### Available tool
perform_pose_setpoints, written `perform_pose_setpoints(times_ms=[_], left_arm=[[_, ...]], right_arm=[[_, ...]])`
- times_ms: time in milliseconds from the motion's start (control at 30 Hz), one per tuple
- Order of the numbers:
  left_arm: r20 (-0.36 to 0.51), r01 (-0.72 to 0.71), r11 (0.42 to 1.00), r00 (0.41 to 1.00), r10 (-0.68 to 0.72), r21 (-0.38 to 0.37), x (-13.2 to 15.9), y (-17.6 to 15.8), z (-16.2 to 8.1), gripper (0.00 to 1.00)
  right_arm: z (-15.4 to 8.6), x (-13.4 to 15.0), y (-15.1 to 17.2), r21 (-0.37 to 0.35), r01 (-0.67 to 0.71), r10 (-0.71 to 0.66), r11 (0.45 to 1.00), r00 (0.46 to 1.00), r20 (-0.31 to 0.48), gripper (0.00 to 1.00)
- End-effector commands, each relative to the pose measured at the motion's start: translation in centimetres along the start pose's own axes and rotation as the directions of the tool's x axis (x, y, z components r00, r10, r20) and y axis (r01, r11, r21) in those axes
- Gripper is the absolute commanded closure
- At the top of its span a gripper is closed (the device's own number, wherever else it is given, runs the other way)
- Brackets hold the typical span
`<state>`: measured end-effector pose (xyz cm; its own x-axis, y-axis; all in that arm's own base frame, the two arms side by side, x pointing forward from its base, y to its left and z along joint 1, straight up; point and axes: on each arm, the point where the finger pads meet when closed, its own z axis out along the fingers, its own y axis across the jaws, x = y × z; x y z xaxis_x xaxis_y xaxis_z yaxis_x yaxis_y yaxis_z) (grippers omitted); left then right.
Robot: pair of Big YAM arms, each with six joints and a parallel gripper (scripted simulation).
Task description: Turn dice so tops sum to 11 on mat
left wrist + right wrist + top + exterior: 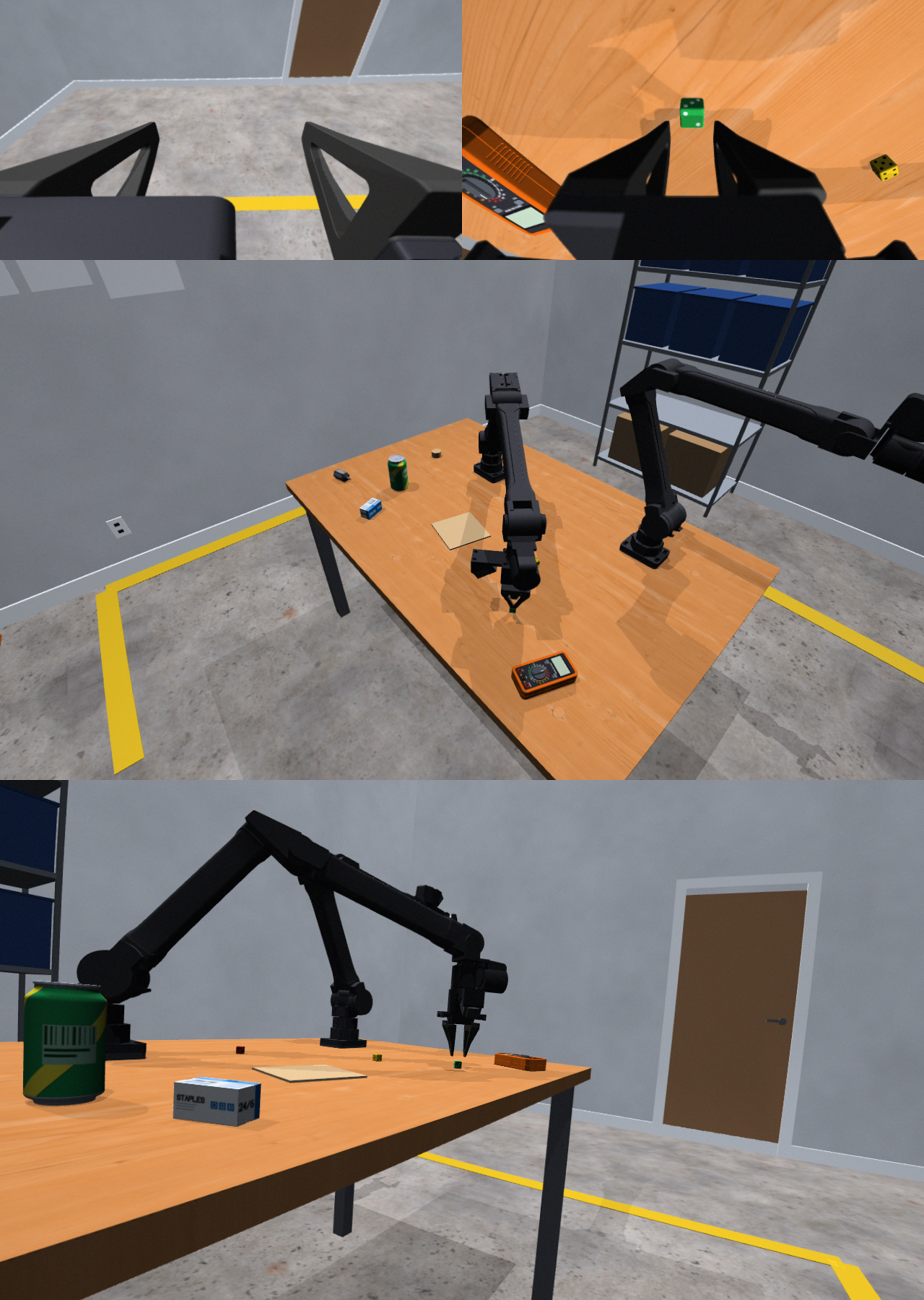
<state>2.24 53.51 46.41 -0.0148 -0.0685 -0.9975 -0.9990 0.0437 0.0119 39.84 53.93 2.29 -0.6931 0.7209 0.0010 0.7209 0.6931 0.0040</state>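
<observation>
Dice, three of them and each a different colour, lie on the orange wooden bench [388, 538] [290, 1161] [787, 108]; none is on the one square tan mat [460, 530] [310, 1073]. The green die with white pips [512, 609] [457, 1064] [691, 117] sits between mat and orange-cased multimeter [543, 674] [520, 1061] [520, 166], towards the long edge opposite the arm bases. The yellow die with black pips [536, 560] [377, 1057] [884, 167] lies further in from that edge, and the small red die [240, 1049] beyond the mat, nearer the arm-base edge.

Right gripper [514, 602] [458, 1054] [693, 123] points down above the green die, its two jaws partly spread with nothing between, probably so they can straddle it with little sideways travel. Left gripper [231, 126] has two jaws spread wide, out past the bench's edge, presumably parked to leave room.

Green seems to show two on top and yellow four; red cannot be read. If so, a five on red would make eleven.
</observation>
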Motion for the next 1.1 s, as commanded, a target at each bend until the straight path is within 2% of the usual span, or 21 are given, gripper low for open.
perform_pose_setpoints(times_ms=[0, 33, 67, 133, 1067], left_arm=[[0.069, 0.013, 1.000, 0.998, -0.012, -0.013, -3.7, 0.7, 0.7, 0.00], [0.069, 0.013, 1.000, 0.998, -0.012, -0.013, -3.7, 0.7, 0.7, 0.00], [0.069, 0.013, 1.000, 0.998, -0.012, -0.013, -3.7, 0.7, 0.7, 0.00], [0.069, 0.013, 1.000, 0.998, -0.012, -0.013, -3.7, 0.7, 0.7, 0.00], [0.069, 0.013, 1.000, 0.998, -0.012, -0.013, -3.7, 0.7, 0.7, 0.00]], right_arm=[[1.5, -0.7, -0.1, 0.015, -0.013, 0.013, 1.000, 1.000, 0.003, 0.70], [1.5, -0.7, -0.1, 0.015, -0.013, 0.013, 1.000, 1.000, 0.003, 0.70], [0.1, -0.5, 1.0, -0.015, -0.013, 0.013, 1.000, 1.000, -0.002, 0.70], [-0.2, -0.6, 0.9, -0.018, -0.013, 0.013, 1.000, 1.000, -0.002, 0.70], [-0.4, -0.7, 1.5, -0.022, -0.010, 0.010, 1.000, 1.000, -0.003, 0.70]])
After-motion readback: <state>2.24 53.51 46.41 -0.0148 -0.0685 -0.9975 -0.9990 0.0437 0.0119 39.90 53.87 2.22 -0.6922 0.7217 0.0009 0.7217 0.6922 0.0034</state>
